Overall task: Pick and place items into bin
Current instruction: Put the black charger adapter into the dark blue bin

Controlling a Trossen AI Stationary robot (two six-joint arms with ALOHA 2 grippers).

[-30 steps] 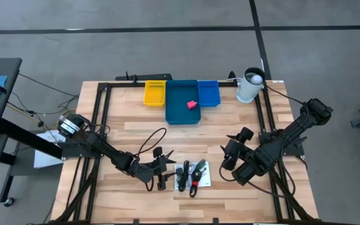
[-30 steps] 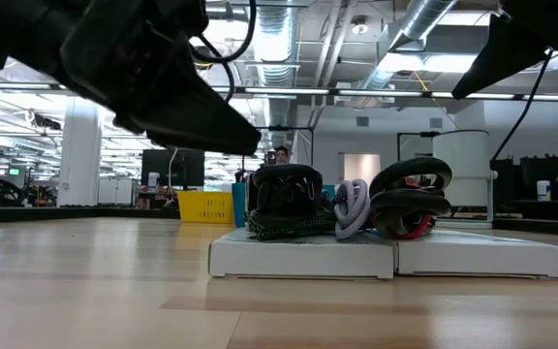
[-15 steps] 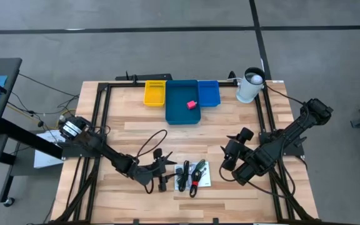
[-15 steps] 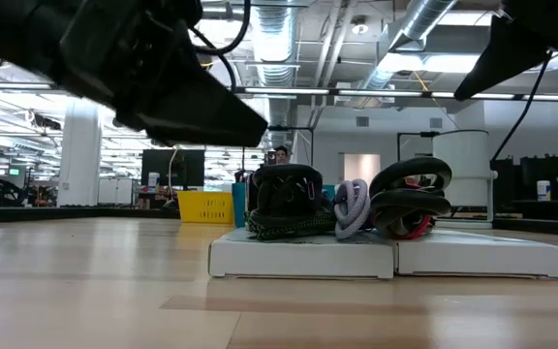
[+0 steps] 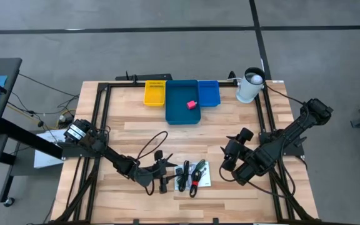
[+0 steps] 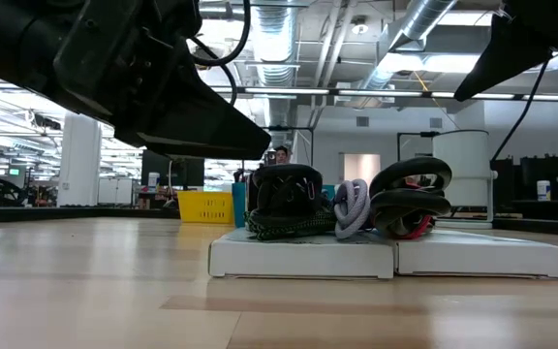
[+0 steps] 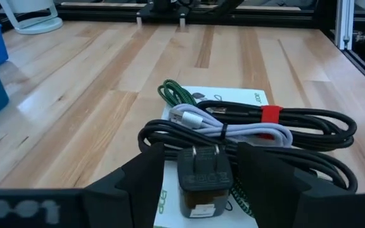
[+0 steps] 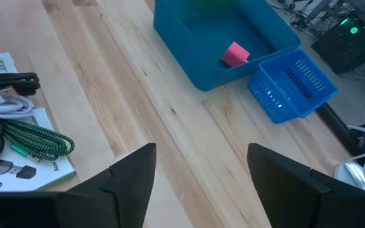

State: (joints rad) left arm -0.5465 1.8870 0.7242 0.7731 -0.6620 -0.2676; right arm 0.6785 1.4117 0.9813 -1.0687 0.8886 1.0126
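Observation:
A bundle of items lies on white printed boxes point(image 5: 203, 176) near the table's near edge: a black plug block point(image 7: 204, 182), coiled black cables with a red strap point(image 7: 270, 114), a pale cable point(image 7: 233, 132) and a green braided cord point(image 7: 177, 95). My left gripper point(image 7: 203, 152) is open and low at the bundle's left side point(image 5: 165, 175), one finger on each side of the plug block, not plainly touching it. A pink-red block point(image 5: 192, 104) rests on the floor of the large blue bin point(image 5: 175, 114). My right gripper point(image 8: 201, 180) is open, hovering right of the bundle point(image 5: 231, 164).
A yellow basket point(image 5: 155, 93) and a small blue basket point(image 5: 209, 94) flank the large blue bin at the far edge. A white container point(image 5: 249, 86) stands at the far right corner. Black frame rails point(image 5: 102, 125) run along both sides. Bare wood lies between bundle and bins.
My left gripper has narrowed a little, and the plug block still sits between its fingers. The items and my right arm have kept still.

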